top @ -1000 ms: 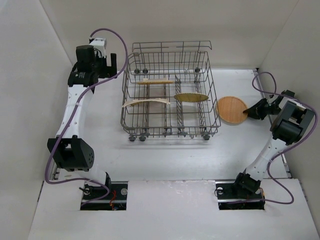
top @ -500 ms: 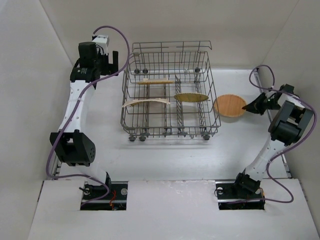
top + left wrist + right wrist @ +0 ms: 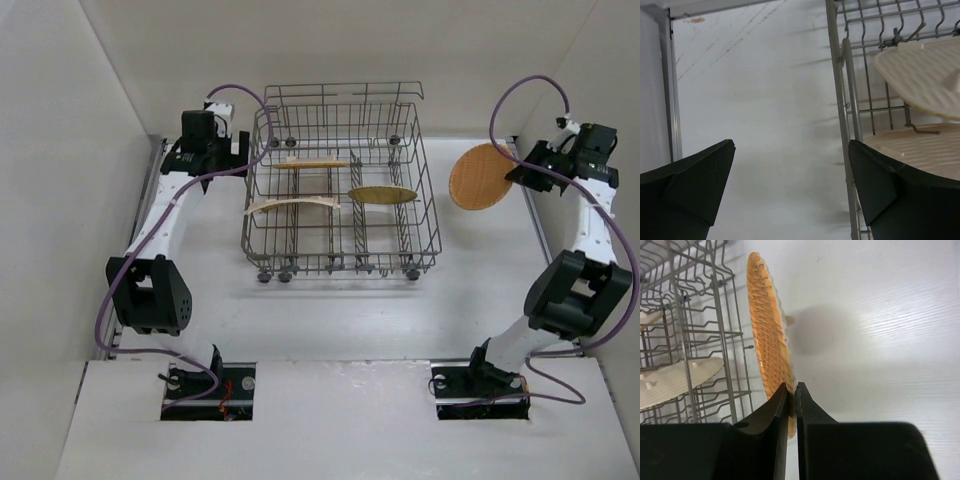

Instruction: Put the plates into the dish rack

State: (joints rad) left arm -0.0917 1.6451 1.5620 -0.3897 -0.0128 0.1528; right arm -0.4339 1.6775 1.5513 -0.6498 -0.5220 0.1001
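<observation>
The grey wire dish rack stands mid-table with three plates on edge between its tines: a tan one, a pale one and a yellow one. My right gripper is shut on the rim of a round orange woven plate, held tilted in the air to the right of the rack. In the right wrist view the plate is between my fingers, beside the rack wall. My left gripper is open and empty just left of the rack.
White walls close in the table on the left, back and right. A metal rail runs along the table's left edge. Pale plates show through the rack wall in the left wrist view.
My right gripper has lifted the orange plate off the table and tilted it, up and back beside the rack. My left gripper has moved down a little.
</observation>
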